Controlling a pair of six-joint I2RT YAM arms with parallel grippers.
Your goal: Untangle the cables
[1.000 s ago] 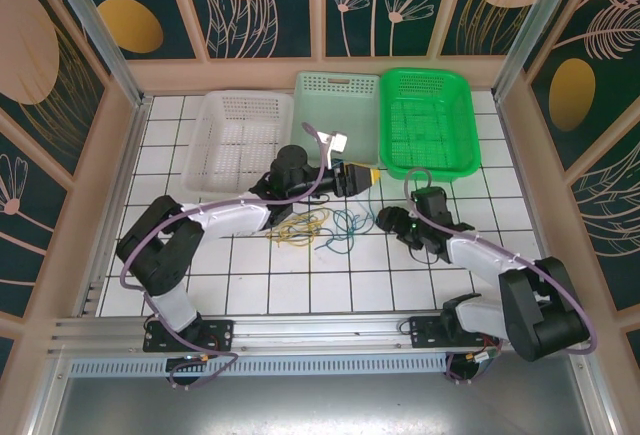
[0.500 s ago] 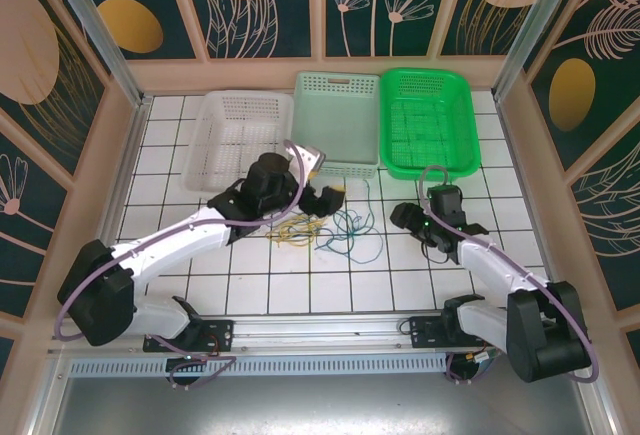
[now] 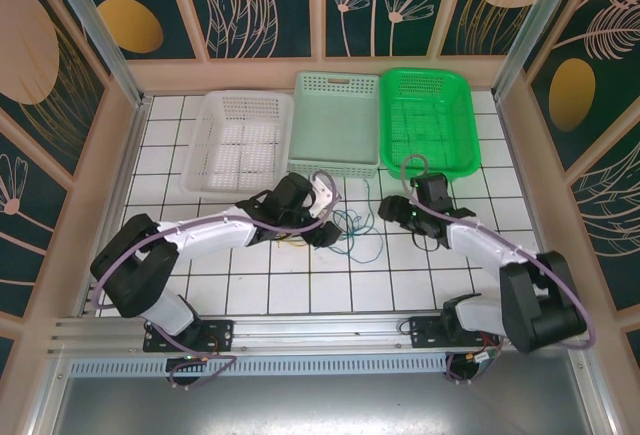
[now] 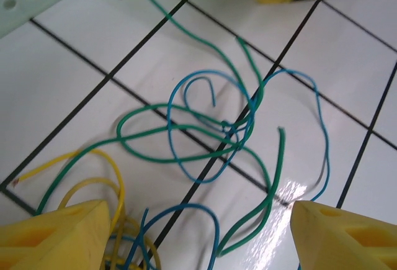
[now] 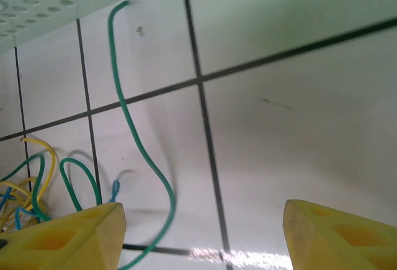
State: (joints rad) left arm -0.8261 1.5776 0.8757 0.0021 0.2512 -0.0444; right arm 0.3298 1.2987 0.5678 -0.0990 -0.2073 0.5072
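Loosely tangled cables [image 4: 224,125] on tiles before three baskets [image 3: 336,125], left and right jaws spread.

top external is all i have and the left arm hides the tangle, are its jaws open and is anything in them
Observer: The left wrist view shows the left gripper open and holding nothing. A green cable and a blue cable lie looped on the tiled table between its fingertips.
Operator: are those two loose or caught on each other
Observer: They look twisted together at one spot near the middle of the loops, where the blue loop crosses the green one.
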